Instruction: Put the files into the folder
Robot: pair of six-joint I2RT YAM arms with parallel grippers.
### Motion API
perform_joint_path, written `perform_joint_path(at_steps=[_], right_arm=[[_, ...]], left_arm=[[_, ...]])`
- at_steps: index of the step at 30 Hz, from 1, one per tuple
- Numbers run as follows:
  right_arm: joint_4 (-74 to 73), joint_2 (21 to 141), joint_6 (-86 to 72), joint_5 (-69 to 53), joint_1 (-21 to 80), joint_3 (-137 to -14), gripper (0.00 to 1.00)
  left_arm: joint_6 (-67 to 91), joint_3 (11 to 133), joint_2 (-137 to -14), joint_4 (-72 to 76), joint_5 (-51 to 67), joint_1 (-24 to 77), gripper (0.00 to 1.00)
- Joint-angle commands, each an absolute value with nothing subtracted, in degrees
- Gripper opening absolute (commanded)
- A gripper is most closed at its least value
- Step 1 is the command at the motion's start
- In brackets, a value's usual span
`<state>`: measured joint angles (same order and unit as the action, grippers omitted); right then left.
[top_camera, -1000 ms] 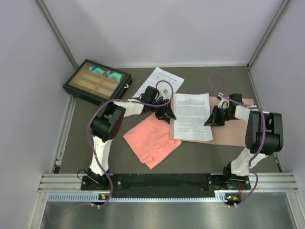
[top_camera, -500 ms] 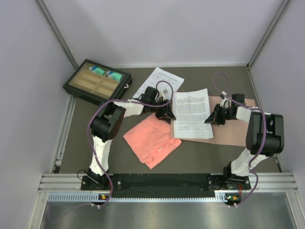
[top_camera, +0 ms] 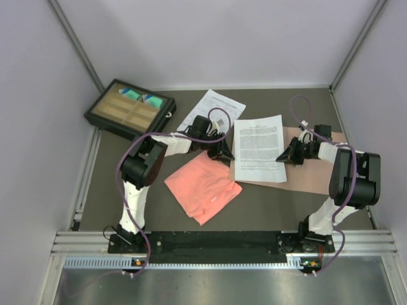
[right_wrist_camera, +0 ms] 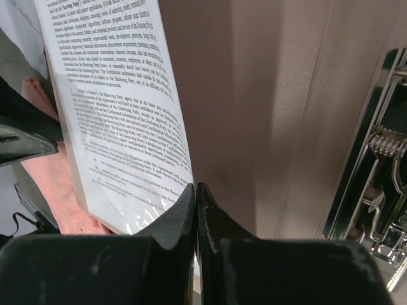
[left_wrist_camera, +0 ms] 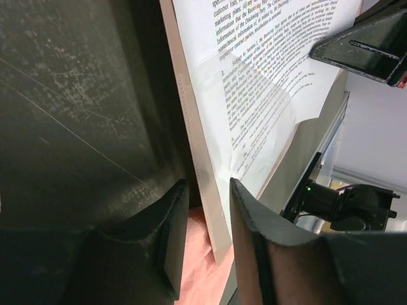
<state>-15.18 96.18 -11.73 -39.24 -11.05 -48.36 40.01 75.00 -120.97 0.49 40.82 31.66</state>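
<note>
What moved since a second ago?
The right end effector, shut on the sheet at its right edge, pulled it away from the arms' bases and a little to the right, further past the folder's far edge. The left end effector, cloth, other sheet and box stayed put.

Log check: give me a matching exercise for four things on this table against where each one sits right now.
1 dense-text sheet
2 second printed sheet
3 salmon-pink cloth
4 compartment box

A far left corner
B pinched by the right gripper, over the folder
C far side, flat on the table
D near side, left of the folder

Pairs: 1-B, 2-C, 3-D, 4-A
</note>
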Motion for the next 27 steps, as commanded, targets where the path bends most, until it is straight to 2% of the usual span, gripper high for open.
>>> perform_joint_path(at_steps=[1,4,14,27], right_arm=[[-9.8,94.7,-13.4,-42.7,-11.8,-47.8,0.00],[-11.3,94.6,-12.3,-41.0,-12.0,-47.7,0.00],[-9.0,94.6,-13.7,-41.8,-13.3,-45.8,0.00],[-4.3,93.5,-18.0,-43.9,-16.5,-44.0,0.00]], left_arm=[[41.1,74.7,-117.7,4.6,43.0,31.9,0.32],[42.9,74.3,-118.3,6.9,44.4,31.9,0.22],[45.4,73.1,-117.7,10.0,45.6,31.9,0.00],[46.1,72.3,-117.2,12.0,45.8,31.9,0.00]])
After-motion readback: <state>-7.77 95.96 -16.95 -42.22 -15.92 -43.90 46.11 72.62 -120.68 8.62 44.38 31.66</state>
